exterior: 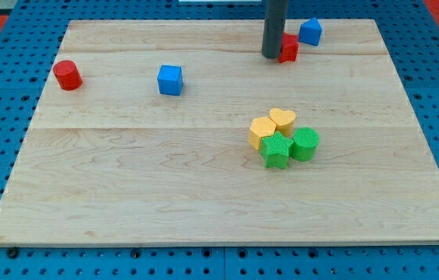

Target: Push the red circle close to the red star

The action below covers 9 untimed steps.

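The red circle is a short red cylinder near the board's left edge, toward the view's top. The red star sits near the top edge, right of centre, partly hidden behind my rod. My tip rests on the board touching the red star's left side. The red circle lies far to the tip's left, with a blue cube between them.
A blue block stands just up and right of the red star. A cluster sits right of centre: a yellow hexagon, a yellow heart, a green star and a green circle. The wooden board lies on a blue pegboard.
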Each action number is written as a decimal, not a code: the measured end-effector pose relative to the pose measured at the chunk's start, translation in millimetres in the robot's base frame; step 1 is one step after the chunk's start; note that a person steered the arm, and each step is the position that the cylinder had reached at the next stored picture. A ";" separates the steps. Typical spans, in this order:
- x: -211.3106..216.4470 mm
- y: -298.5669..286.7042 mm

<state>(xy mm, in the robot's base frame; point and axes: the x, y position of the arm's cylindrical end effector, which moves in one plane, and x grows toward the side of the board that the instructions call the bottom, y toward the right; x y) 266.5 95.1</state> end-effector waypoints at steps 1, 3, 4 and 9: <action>99.2 -16.6; 105.3 -196.4; 38.2 -157.5; 38.1 -99.4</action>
<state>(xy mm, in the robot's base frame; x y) 304.6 -4.4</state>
